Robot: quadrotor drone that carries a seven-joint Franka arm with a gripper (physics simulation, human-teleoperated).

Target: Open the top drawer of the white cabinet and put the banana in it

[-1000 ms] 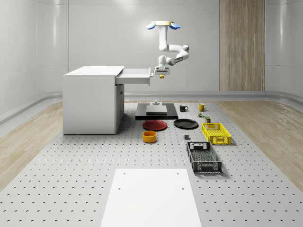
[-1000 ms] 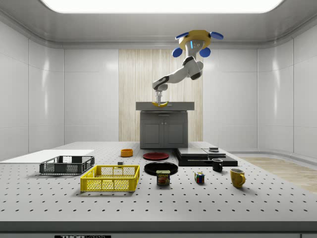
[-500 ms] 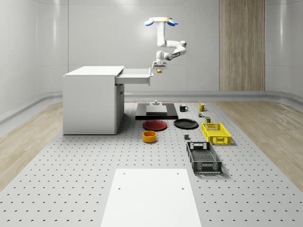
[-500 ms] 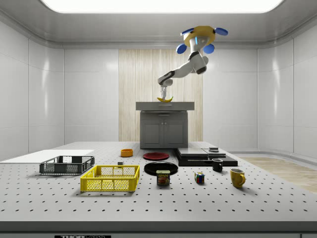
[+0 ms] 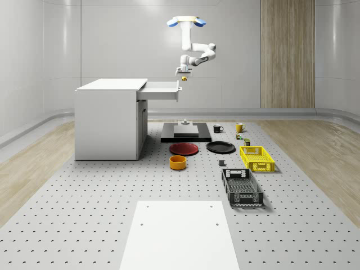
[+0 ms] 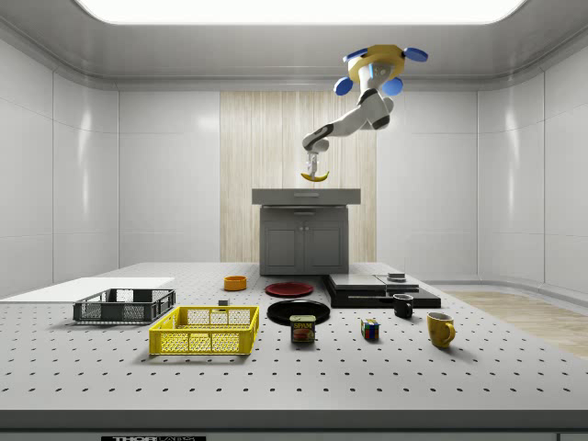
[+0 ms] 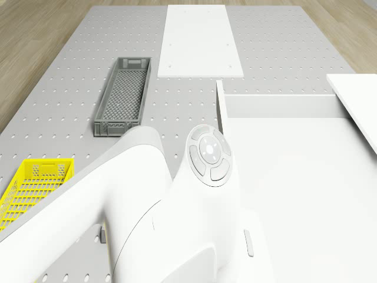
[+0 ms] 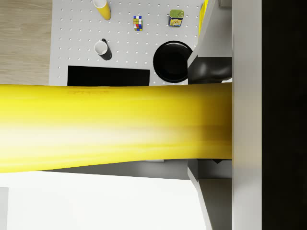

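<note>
High over the front edge of the pulled-out top drawer (image 5: 162, 89) of the white cabinet (image 5: 109, 118): blue-rotored quadrotor drone (image 5: 185, 22) hovering, white arm bent downward. Claw (image 5: 181, 75) clamped on the yellow banana (image 6: 314, 176), held crosswise well above the drawer front. Below on the perforated tabletop (image 5: 84, 191): black plate (image 8: 172, 61), dark mug (image 8: 102, 49).

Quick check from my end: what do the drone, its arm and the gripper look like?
The drone has a tan-yellow body with blue rotor discs. The arm is glossy white with rounded segments and darker grey bands at the joints; in the drone view a round cap with grey button-like pads sits on one joint. The gripper is light grey with dark finger parts. No loose cables are visible.
</note>
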